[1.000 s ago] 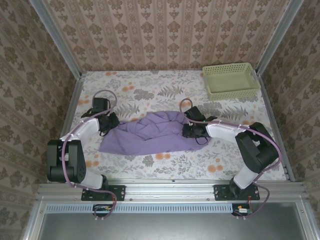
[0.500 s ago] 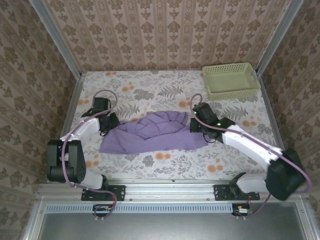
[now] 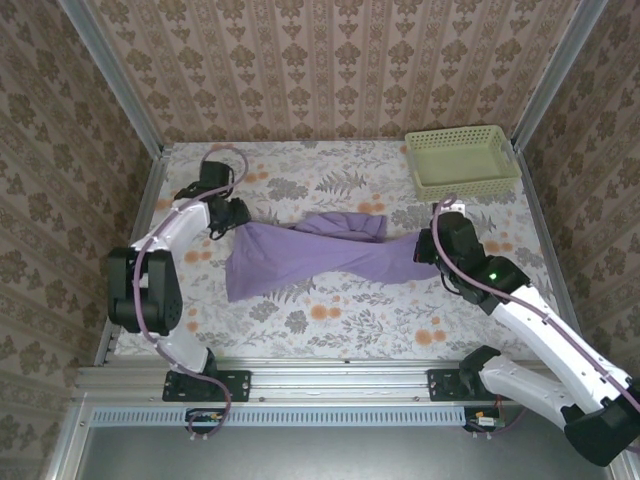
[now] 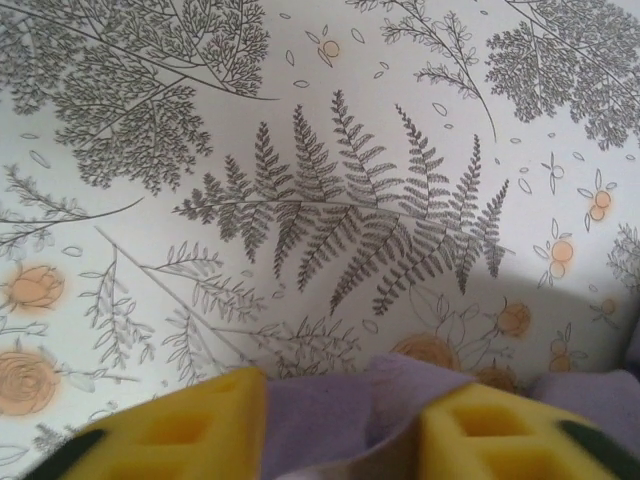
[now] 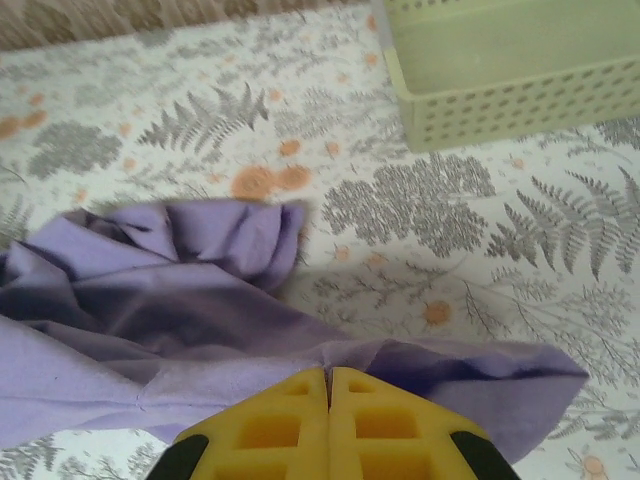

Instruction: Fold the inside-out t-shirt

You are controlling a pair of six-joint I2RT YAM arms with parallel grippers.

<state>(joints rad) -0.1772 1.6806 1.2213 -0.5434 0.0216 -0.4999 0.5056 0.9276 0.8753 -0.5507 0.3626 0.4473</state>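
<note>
Top view: t-shirt (image 3: 300,258) lies mid-table, pulled into a long twisted band from L gripper (image 3: 238,213) at its far-left corner across to R gripper (image 3: 425,250) at its right end; bunched fold on the far edge; wider flap toward near-left; floral tablecloth (image 3: 330,180) underneath; patterned wallpaper (image 3: 330,60) on three sides; pale green basket (image 3: 462,160) at far-right corner, well apart from the shirt; metal rail (image 3: 340,375) at the near edge w/ both arm bases.

L wrist view: purple fabric (image 4: 395,385) sits at and between the yellow pads (image 4: 190,435); fern-print cloth (image 4: 300,150) beyond; L jaws apart, wide gap, fabric lying loose in it, not pinched.

R wrist view: shirt (image 5: 150,290) spreads left and ahead of the pads (image 5: 260,430), creased, one edge running off right; basket (image 5: 500,100) far-right on the cloth (image 5: 420,200); R jaws pressed together, clamped on the shirt edge at the tips.
</note>
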